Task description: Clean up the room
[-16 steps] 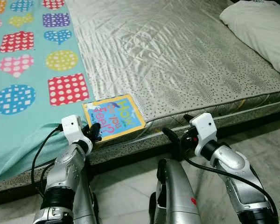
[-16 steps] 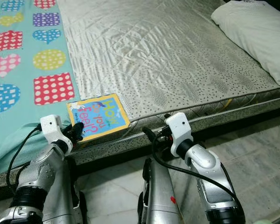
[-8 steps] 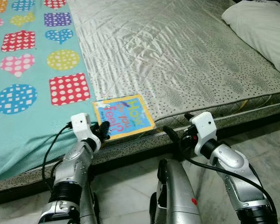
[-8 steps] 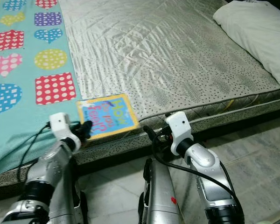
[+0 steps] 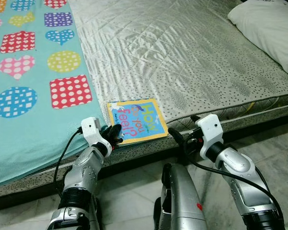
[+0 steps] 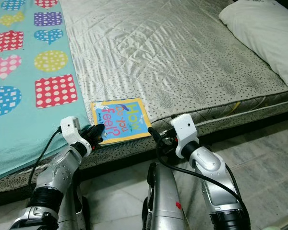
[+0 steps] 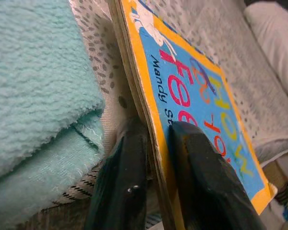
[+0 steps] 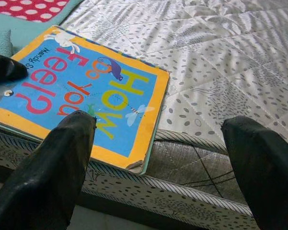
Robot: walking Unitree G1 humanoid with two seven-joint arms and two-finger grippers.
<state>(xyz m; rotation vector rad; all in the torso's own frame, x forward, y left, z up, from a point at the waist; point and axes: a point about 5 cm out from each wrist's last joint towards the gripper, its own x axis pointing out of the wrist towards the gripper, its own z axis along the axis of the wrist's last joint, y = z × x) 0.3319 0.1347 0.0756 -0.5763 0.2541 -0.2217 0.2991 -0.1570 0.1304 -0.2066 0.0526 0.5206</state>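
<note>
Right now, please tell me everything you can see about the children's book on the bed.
The book is thin, apparently a board book, with a blue cover, a yellow border and colourful letters reading "How do you feel?". It lies flat at the front edge of the grey quilted mattress, beside the turquoise blanket, one worn corner reaching just past the edge. The left gripper pinches its left edge, one finger on the cover, one beneath. The right gripper is open close by, not touching it.

One book (image 5: pixel 137 120) lies on one mattress (image 5: pixel 192 52). There is one blanket (image 5: pixel 24 72) and one pillow (image 5: pixel 271 31). Two grippers show: left gripper (image 5: pixel 114 132), right gripper (image 5: pixel 181 142).
</note>
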